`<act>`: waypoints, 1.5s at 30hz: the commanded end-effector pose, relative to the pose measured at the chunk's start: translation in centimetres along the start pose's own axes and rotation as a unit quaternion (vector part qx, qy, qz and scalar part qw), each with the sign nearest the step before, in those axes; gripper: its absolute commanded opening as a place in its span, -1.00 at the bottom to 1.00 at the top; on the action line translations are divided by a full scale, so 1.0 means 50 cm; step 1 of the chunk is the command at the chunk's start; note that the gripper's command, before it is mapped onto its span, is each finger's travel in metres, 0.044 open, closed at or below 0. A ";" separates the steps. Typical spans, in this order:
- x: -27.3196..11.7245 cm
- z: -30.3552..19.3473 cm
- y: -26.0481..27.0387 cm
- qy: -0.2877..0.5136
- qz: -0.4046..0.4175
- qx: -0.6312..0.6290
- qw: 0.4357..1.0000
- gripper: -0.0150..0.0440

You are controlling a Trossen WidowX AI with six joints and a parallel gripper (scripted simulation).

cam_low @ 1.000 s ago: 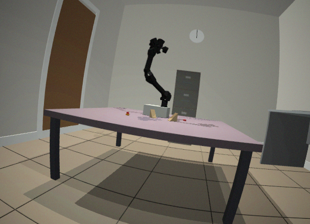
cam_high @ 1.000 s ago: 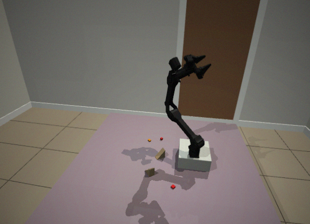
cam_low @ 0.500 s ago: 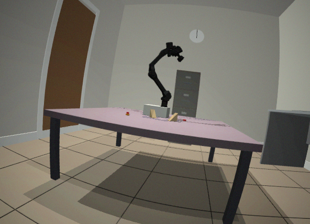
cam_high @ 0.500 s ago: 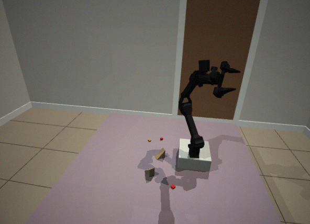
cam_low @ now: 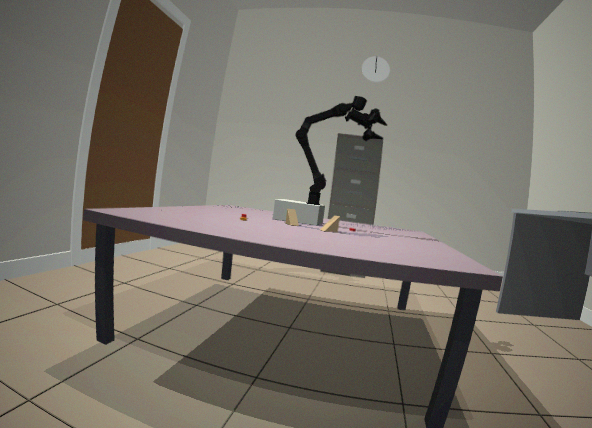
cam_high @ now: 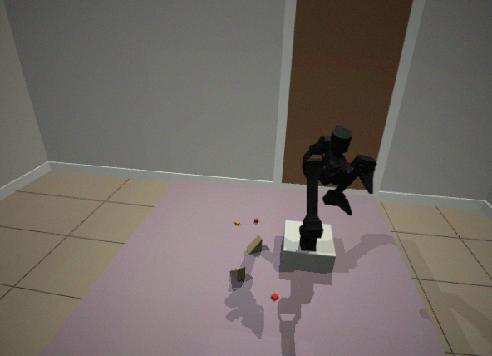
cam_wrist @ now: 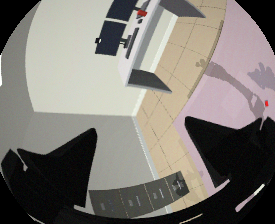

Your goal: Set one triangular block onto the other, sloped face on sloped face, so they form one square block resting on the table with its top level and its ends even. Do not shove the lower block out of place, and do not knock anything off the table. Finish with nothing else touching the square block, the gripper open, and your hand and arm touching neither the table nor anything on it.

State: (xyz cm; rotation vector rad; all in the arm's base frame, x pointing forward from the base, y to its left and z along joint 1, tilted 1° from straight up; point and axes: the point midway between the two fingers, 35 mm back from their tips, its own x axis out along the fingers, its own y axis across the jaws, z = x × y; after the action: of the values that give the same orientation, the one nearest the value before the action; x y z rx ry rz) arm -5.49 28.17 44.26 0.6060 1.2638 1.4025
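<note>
Blurring hides where the triangular blocks' (cam_high: 254, 245) (cam_low: 292, 217) slopes face.

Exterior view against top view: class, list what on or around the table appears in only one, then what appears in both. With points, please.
Exterior only: a wall clock (cam_low: 375, 69), a filing cabinet (cam_low: 356, 176) and table legs (cam_low: 104, 284).

Top only: no object.

Both: the open gripper (cam_high: 361, 203) (cam_low: 384, 131), two separate triangular blocks, a white base box (cam_high: 308, 261) (cam_low: 298, 211) and a brown door (cam_high: 341, 78) (cam_low: 131, 124).

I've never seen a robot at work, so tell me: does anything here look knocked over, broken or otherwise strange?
Nothing looks spilled or broken. The two tan triangular blocks stand apart, turned differently; the black open gripper points away from them, slightly odd for a stacking job.
</note>
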 end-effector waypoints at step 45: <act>-0.174 0.246 -1.017 -0.389 -0.632 0.431 0.513 1.00</act>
State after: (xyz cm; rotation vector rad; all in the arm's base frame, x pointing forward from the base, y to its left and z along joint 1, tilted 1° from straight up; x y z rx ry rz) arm 26.76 16.22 4.75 0.5781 1.0465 -0.7994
